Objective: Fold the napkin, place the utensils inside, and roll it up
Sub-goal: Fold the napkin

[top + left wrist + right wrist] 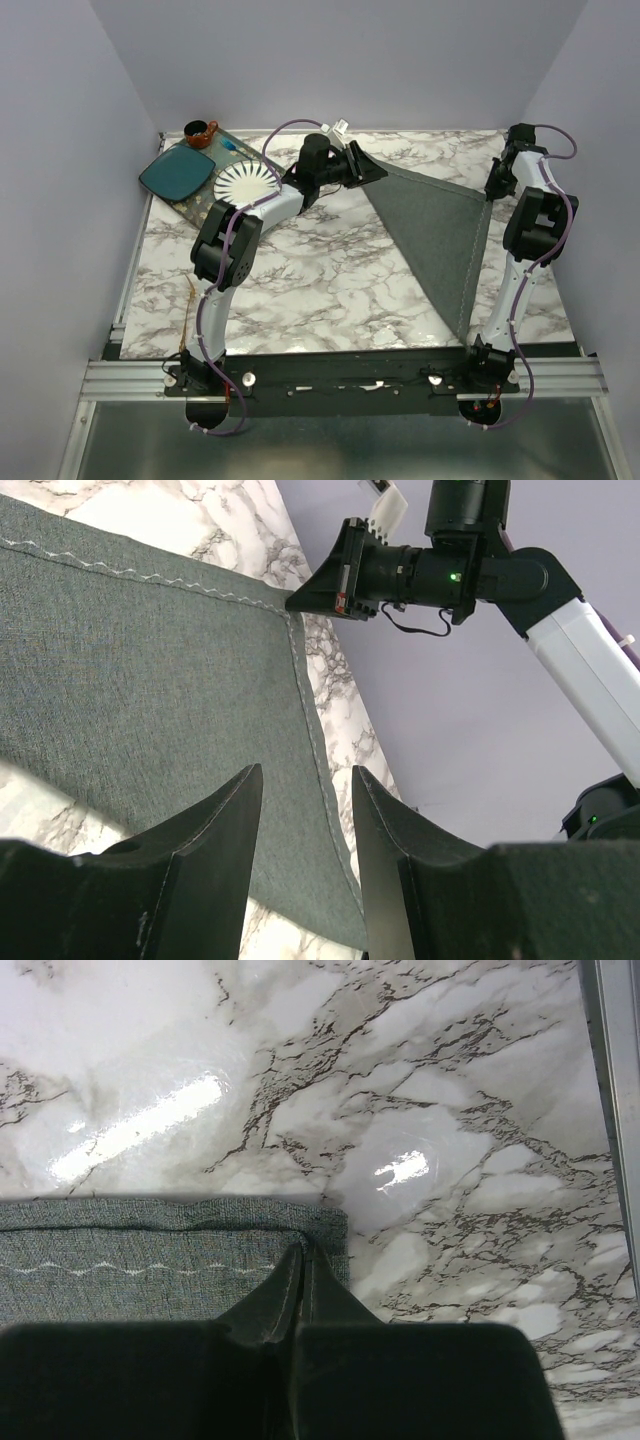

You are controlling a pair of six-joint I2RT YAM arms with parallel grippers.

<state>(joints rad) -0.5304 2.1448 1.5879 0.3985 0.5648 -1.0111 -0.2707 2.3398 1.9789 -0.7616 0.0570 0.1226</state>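
Utensils [188,310]: thin brown sticks lying at the near left edge of the surface [310,280], beside the left arm's base and well apart from the cloth.
Napkin [440,240]: dark grey, folded into a triangle and lying flat on the right half of the marble. One point faces the near edge and the other two sit at the far side, one under each arm.
Right claw [300,1255]: closed, with the fingertips pressed together and pinching the napkin's far right corner just inside the hemmed edge.
Left claw [306,772]: open over the napkin's far left corner. The fingers stand apart, and the stitched edge shows in the gap between them.
White ribbed plate [245,183]: far left, just beside the left arm's elbow.
Teal square plate [178,175]: left of the white one, near the far left corner.
Brown cup [200,133]: behind the teal plate, against the back wall.
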